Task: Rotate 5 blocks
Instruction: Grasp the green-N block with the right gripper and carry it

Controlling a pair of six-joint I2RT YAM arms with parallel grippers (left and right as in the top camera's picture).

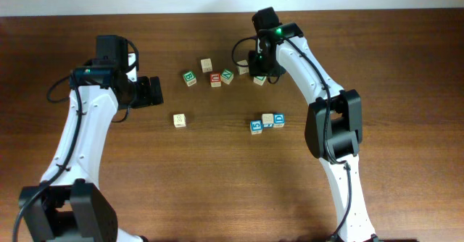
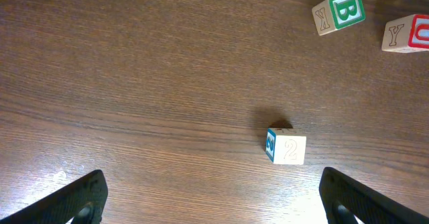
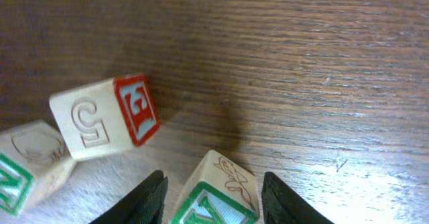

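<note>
Looking down from overhead, the left gripper (image 1: 148, 91) stands wide open and empty. The pale block (image 1: 179, 119) lies apart from it, toward the arms' bases. The right gripper (image 1: 259, 72) is low over the green-framed block (image 1: 259, 80), at one end of a loose cluster that includes the green B cube (image 1: 190, 78) and the red-faced cube (image 1: 215, 80). Nearer the bases, 3 blocks touch in a row: a blue-faced block (image 1: 256, 127), a plain wooden block (image 1: 267, 119) and a second blue-faced block (image 1: 278, 120).

In the left wrist view, both fingers (image 2: 74, 200) sit at the bottom corners, far apart and holding nothing. The pale block (image 2: 287, 149), showing a 2 and a blue side, rests on the table (image 2: 134, 63) ahead of them, closer to the finger on the picture's right.

In the right wrist view, the green-framed block (image 3: 214, 197) sits directly between the 2 fingers (image 3: 137, 200), which are partly open and just beside its sides. I cannot tell whether they press on it. The red-faced cube (image 3: 104, 117) stands just beyond, apart from it.
</note>
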